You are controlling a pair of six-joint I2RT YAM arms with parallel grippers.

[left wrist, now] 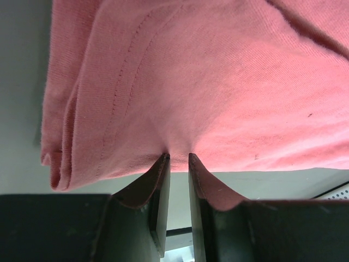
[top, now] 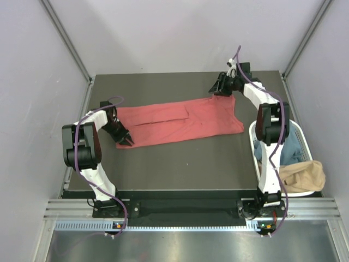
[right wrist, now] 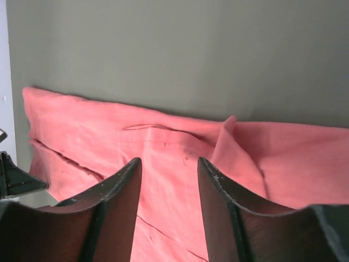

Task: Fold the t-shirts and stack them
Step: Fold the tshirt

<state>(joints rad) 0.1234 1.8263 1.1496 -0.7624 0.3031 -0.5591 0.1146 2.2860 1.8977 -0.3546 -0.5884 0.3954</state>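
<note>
The coral-red soft cloth t-shirt (top: 180, 123) lies folded into a long band across the far half of the dark desk (top: 191, 164). To its right, a white slotted plastic basket (top: 252, 135) holds a crumpled blue shirt (top: 292, 150) and a tan shirt (top: 302, 177). The left pincer (left wrist: 177, 157), on a low, bent arm, is slightly open at the band's left end. The right pincer (right wrist: 168, 164), on an outstretched arm, stands apart over the band's right end.

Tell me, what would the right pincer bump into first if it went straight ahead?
Most likely the coral-red t-shirt: the right pincer points straight at it, jaws open, with cloth showing between them. How near is unclear.
</note>
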